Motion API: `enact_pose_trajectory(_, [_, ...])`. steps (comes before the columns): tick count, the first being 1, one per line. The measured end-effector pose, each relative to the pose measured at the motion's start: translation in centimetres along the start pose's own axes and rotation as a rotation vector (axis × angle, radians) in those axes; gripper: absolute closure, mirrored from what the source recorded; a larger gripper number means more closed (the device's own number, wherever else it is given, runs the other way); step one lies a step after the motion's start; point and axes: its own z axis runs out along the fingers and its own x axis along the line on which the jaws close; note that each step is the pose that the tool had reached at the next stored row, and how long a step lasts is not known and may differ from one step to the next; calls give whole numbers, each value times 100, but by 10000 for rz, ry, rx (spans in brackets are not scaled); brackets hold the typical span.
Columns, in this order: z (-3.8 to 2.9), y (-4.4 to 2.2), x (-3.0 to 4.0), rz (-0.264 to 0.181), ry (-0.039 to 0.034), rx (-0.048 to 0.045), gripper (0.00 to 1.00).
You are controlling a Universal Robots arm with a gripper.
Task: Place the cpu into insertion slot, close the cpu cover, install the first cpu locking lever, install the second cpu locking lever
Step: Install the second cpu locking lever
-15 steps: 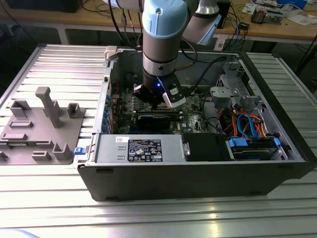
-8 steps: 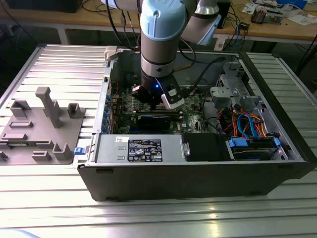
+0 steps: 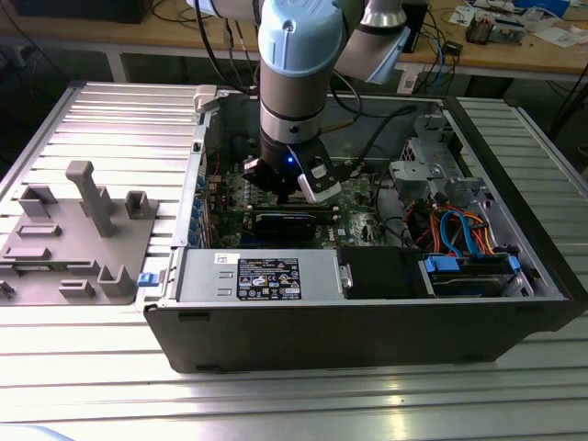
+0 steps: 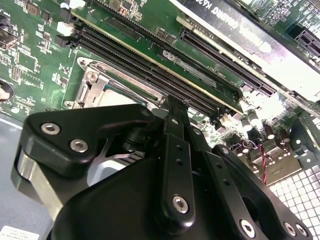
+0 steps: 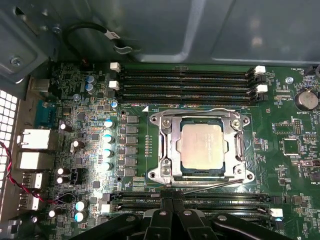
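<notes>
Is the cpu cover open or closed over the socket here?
Closed: the cpu cover lies flat around the cpu, its window framing the chip.

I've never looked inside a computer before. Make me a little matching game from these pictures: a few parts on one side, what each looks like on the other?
Things:
1. cpu
2. cpu cover
3. memory slots
4. circuit board

Looks:
A. green
B. long, black, in parallel rows
C. shiny metal frame with a window
D. flat silver-grey square

Pairs: 1-D, 2-C, 3-B, 4-A
</notes>
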Motion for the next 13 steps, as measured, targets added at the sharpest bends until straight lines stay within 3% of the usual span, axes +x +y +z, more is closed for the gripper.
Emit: enact_pose_trajectory(13, [11, -2, 4, 3, 25, -1, 89])
